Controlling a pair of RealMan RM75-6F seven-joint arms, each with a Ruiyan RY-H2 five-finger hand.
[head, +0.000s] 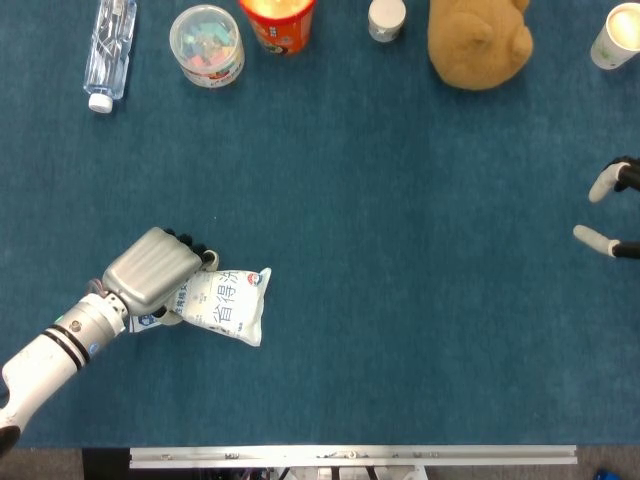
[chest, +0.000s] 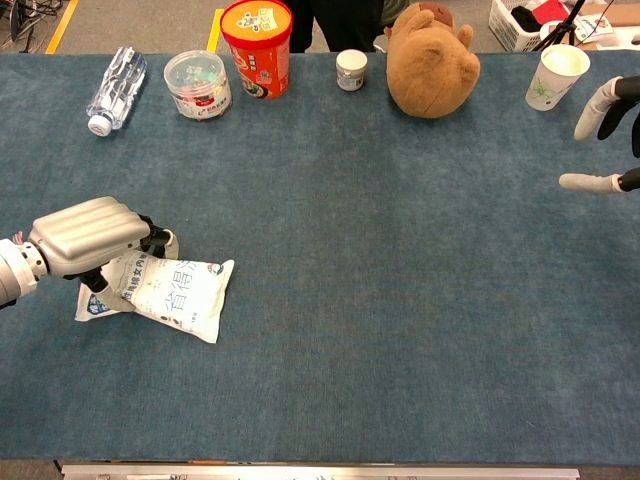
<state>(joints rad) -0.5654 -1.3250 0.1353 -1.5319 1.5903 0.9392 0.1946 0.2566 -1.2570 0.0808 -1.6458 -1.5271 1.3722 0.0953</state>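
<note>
The white underwear pack (chest: 172, 293) lies on the blue table (chest: 400, 300) at the near left, and the left hand (chest: 88, 238) grips its left end with curled fingers. At the far edge stand a water bottle (chest: 112, 88), a clear tub (chest: 197, 83), a red cup (chest: 256, 47), a small jar (chest: 351, 70), a plush bear (chest: 431, 62) and a paper cup (chest: 554, 76). The right hand (chest: 607, 140), at the far right, holds nothing, fingers apart.

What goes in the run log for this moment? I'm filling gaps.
left hand: grips white pouch | pouch: on blue table | right hand: open, table's right edge
</note>
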